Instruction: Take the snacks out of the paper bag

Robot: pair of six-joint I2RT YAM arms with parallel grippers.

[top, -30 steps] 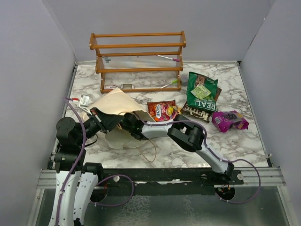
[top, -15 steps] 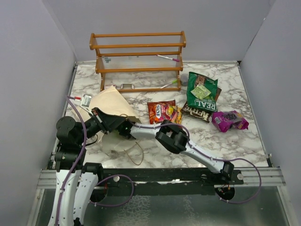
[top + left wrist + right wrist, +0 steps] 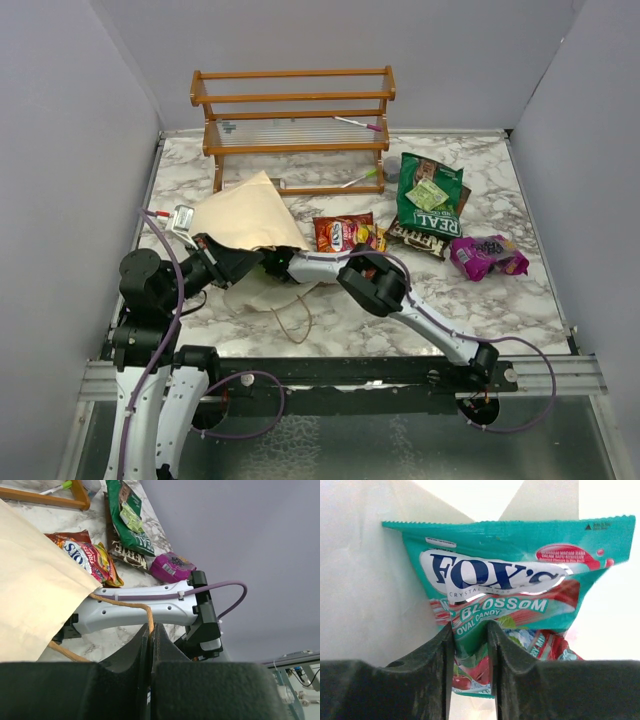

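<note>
Since half a second ago the right arm (image 3: 375, 283) has drawn its elbow slightly away from the bag. The bag's upper wall has swung up and to the right, and the loose cord loop (image 3: 296, 322) has slid slightly right on the marble.

Teal packet (image 3: 502, 607): inside the paper bag (image 3: 245, 212), with pale bag walls around it in the right wrist view. Its top edge is serrated, and "FOX'S" and "BLOSSOM" are readable. Right gripper (image 3: 470, 630) pinches its lower middle, fingers narrow with foil between them. From above, that gripper is hidden in the bag mouth.

Paper bag: lies on its side at the left of the table (image 3: 480, 310), mouth toward the right arm, upper wall tented up. Left gripper (image 3: 151, 628) is closed tight on a tan cord handle (image 3: 146, 611) at the mouth. The cord runs over the right arm's white link and down between the fingertips.

Other snacks lie on the marble right of the bag:
- Orange-red packet (image 3: 343, 234) lies just beside the bag's edge.
- Green packet (image 3: 437, 217) lies farther right, with the light green packet (image 3: 427, 194) on top of it.
- Brown packet (image 3: 420, 239) pokes out from under the green one's near end.
- Purple-magenta packet (image 3: 487, 255) lies nearest the right edge, apart from the rest.

Wooden rack (image 3: 293, 100) stands at the far edge, behind bag and packets, with a few small items on its shelves.
</note>
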